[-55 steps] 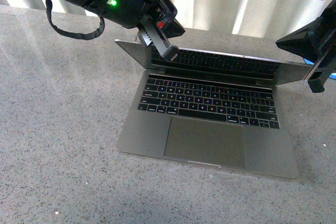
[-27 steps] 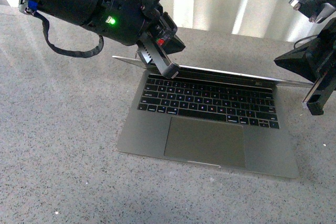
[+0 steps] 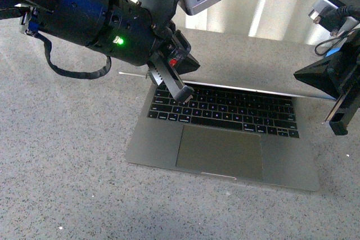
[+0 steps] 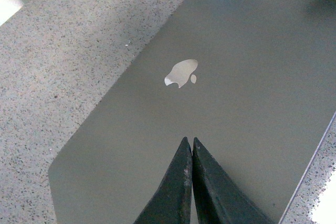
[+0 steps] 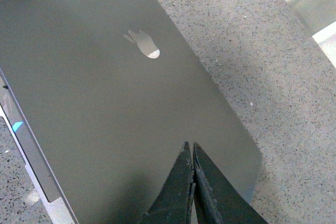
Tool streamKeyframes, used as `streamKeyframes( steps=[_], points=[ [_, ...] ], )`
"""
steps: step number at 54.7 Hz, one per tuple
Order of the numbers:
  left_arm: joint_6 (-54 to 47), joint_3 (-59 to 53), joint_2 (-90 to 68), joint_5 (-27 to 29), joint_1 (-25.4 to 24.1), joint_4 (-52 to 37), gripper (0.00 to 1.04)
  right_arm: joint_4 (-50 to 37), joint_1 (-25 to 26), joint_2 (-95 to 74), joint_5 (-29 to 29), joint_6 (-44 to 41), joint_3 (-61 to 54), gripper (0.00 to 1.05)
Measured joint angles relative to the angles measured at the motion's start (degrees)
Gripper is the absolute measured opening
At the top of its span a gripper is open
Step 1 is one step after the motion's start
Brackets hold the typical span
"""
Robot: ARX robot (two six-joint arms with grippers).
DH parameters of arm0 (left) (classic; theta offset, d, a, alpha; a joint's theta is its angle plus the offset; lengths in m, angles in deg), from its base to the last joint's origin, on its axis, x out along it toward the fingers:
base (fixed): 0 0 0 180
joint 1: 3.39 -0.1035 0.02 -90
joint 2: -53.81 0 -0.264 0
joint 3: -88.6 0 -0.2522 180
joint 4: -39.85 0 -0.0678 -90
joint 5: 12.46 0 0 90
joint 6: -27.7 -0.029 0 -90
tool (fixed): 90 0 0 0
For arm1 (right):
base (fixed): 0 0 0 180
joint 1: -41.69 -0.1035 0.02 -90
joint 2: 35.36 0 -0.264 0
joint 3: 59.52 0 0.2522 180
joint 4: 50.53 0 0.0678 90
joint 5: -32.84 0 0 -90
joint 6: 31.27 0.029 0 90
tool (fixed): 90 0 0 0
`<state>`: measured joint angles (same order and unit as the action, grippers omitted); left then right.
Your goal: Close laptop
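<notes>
Jaws on the left gripper (image 4: 189, 141) and the right gripper (image 5: 189, 145) are each pressed together, gripping nothing, their tips pointing at the back of the grey lid (image 4: 226, 93) with its pale apple logo (image 4: 181, 73). The laptop (image 3: 219, 153) sits on the speckled desk (image 3: 67, 167), its lid tilted low over the keyboard (image 3: 225, 111), not yet flat.

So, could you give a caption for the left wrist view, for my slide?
Shut left gripper over the laptop lid, near its apple logo.
</notes>
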<state>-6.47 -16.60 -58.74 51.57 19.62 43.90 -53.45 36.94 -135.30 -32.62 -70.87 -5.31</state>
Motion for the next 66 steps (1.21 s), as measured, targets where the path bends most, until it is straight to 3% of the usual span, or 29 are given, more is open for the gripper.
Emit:
streamKeyframes(
  steps=[66],
  points=[
    [5.79,-5.95,-0.46,-1.49,1.36,-5.66,0.04,-2.47,0.07,-0.11,0.00,-0.07,-5.05,0.01]
  ],
)
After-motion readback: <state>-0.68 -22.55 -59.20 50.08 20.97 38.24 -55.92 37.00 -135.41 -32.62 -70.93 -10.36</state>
